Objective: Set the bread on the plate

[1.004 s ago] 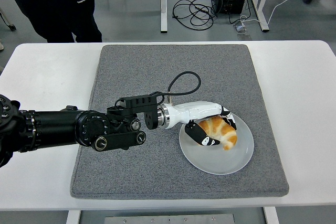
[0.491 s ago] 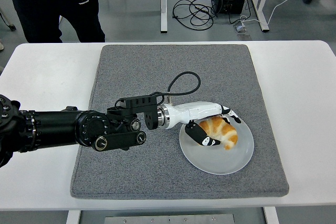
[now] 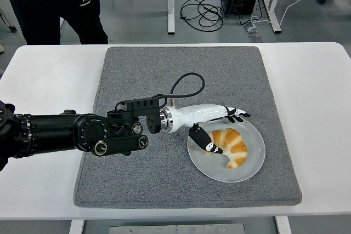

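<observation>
The croissant (image 3: 231,144) lies on the white plate (image 3: 247,169), resting on its own with no finger closed round it, so the placing looks done and what remains, as I judge it, is for the hand to draw clear. The left hand (image 3: 215,126) — white-shelled with black fingertips — is spread open and holds nothing: the fingers (image 3: 237,114) reach out over the plate's far rim, above the bread's far side, while the thumb (image 3: 204,141) hangs down at the bread's left end, touching it or just short of it; I cannot tell which. The croissant sits just to the right of the palm and slightly nearer the table's front edge, its long axis curving from the upper left, by the thumb, down to a tip at the lower right. The way out is back to the left along the forearm (image 3: 66,133), over the grey mat (image 3: 142,64) that carries the plate on the white table (image 3: 44,75); nothing lies on that stretch. The one risk is the thumb dragging the bread's near end. A person (image 3: 55,4) stands beyond the far-left corner, well apart. The right arm is out of view.
</observation>
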`<move>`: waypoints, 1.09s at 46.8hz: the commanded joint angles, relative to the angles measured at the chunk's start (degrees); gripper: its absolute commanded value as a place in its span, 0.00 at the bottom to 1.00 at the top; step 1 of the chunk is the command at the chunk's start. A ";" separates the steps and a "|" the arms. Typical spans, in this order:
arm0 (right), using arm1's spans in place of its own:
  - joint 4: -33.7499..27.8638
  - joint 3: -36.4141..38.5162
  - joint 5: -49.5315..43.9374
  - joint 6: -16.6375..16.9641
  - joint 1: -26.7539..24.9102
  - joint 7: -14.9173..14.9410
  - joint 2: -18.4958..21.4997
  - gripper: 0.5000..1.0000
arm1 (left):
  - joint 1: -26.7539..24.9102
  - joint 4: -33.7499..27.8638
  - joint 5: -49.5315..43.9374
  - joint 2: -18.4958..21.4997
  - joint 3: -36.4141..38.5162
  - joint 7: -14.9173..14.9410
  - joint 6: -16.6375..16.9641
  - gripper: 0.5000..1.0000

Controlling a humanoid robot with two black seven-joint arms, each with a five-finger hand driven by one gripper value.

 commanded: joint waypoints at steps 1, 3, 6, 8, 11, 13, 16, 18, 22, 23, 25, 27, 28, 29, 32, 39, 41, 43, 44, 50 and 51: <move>0.01 0.00 0.00 0.07 0.00 0.06 0.00 1.00 | 0.00 -0.09 -0.02 0.45 -0.08 -0.01 0.03 0.83; 0.01 0.00 0.00 0.07 0.00 -0.03 0.00 1.00 | -0.17 -0.09 -0.02 0.89 -0.17 -0.01 -0.06 0.84; 0.01 0.00 0.00 0.07 0.00 0.06 0.00 1.00 | -0.52 -0.52 -0.02 1.68 -0.43 -0.10 -0.06 0.84; 0.01 0.00 0.00 0.07 0.00 -0.03 0.00 1.00 | -0.79 -0.61 -0.02 2.30 -1.04 -0.10 -0.24 0.84; 0.01 0.00 0.00 0.07 0.00 -0.03 0.00 1.00 | -1.05 -0.61 -0.02 3.62 -2.27 -0.10 -0.67 0.84; 0.01 0.00 0.00 0.07 0.00 -0.03 0.00 1.00 | -1.57 -0.61 -0.02 4.58 -3.33 -0.10 -1.11 0.84; 0.10 0.00 0.00 0.07 0.00 -0.03 0.00 1.00 | -2.54 -0.61 -0.28 5.46 -4.56 -0.10 -1.99 0.84; 0.10 0.00 0.00 0.07 0.00 0.06 0.00 1.00 | -2.98 -0.61 -0.89 6.08 -5.44 -0.10 -2.43 0.84; 0.10 0.00 0.00 0.07 0.09 -0.03 0.00 1.00 | -3.86 -0.44 -3.09 7.22 -7.19 -0.01 -2.52 0.84; 0.10 0.00 0.00 0.07 0.09 -0.03 0.00 1.00 | -4.12 -0.44 -3.79 7.31 -7.55 -0.01 -2.52 0.84; 0.10 0.09 0.00 0.07 0.09 0.06 0.00 1.00 | -4.48 0.00 -5.20 7.40 -8.08 -0.01 -2.52 0.84; 0.10 0.00 0.00 0.07 0.09 -0.03 0.00 1.00 | -4.74 0.35 -6.60 8.01 -8.51 -0.09 -2.52 0.84; 0.10 0.00 0.00 0.07 0.09 -0.03 0.00 1.00 | -4.83 0.53 -7.31 8.28 -8.78 -0.01 -2.52 0.84; 0.10 0.00 0.00 0.07 0.09 -0.03 0.00 1.00 | -4.92 0.79 -7.92 8.54 -9.04 -0.01 -2.44 0.84; 0.10 0.00 0.00 0.07 0.09 -0.03 0.00 1.00 | -5.01 1.84 -9.33 8.98 -9.92 -0.01 -2.43 0.84; 0.10 0.09 0.00 0.07 0.09 -0.03 0.00 1.00 | -4.48 5.01 -11.97 9.60 -12.12 -0.10 -2.35 0.84; 0.10 0.09 0.00 0.07 0.09 -0.03 0.00 1.00 | -4.22 5.80 -12.85 10.12 -12.65 -0.10 -2.35 0.84; 0.10 0.09 0.00 0.07 0.09 -0.03 0.00 1.00 | -4.04 6.59 -13.81 10.65 -13.26 -0.10 -2.26 0.84; 0.10 0.09 0.00 0.07 0.09 -0.03 0.00 1.00 | -3.95 6.94 -14.34 10.74 -13.44 -0.10 -2.26 0.84; 0.10 0.09 0.00 0.07 0.09 -0.03 0.00 1.00 | -2.37 10.19 -18.55 11.44 -14.58 -0.45 -2.26 0.84; 0.10 0.00 0.00 0.07 0.09 -0.03 0.00 1.00 | -2.11 10.72 -19.43 11.44 -15.10 -0.53 -2.26 0.84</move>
